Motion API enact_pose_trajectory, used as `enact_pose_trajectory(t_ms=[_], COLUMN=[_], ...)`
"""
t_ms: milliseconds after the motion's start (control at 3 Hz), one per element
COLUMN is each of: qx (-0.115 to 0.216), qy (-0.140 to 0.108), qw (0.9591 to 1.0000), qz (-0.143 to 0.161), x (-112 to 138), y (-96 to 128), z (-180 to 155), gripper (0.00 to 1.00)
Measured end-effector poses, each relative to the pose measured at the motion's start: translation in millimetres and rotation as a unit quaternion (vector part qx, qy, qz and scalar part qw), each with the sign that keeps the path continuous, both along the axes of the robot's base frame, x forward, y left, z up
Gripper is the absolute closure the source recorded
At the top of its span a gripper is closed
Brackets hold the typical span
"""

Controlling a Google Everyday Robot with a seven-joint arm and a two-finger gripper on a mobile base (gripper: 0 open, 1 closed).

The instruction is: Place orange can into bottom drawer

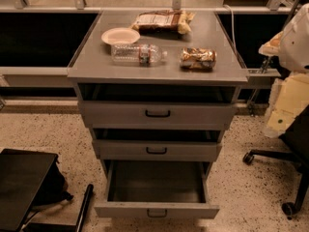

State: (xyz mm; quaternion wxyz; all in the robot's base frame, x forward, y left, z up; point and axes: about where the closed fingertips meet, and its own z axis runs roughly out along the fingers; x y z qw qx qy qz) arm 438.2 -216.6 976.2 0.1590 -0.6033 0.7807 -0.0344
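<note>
The orange can [198, 58] lies on its side on the grey cabinet top [96, 64], towards the right front. The bottom drawer [155, 183] is pulled out, and its inside shows nothing in it. Its front panel has a small dark handle [157, 213]. Only white and cream parts of my arm [295, 40] show at the right edge, to the right of the can and level with the cabinet top. My gripper itself is only partly in view.
A clear water bottle [137, 53] lies left of the can. A small plate [120, 35] and a snack bag [161, 21] sit behind. The two upper drawers [157, 114] stand slightly out. An office chair base [285, 163] is at right, and a black case [24, 187] at lower left.
</note>
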Motion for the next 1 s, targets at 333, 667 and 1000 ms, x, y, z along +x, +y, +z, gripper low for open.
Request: enact_pose_trajectory(t_ms=[333,667,1000], qx=[0.0,0.014,0.052], qy=[0.0,-0.006,-0.01], qw=[1.0,0.9998,0.9981], qz=[0.0,0.015,0.031], x=[0,33,81], y=[0,6,11], z=[0,-4,-13], gripper=[0.0,0.0,0.0])
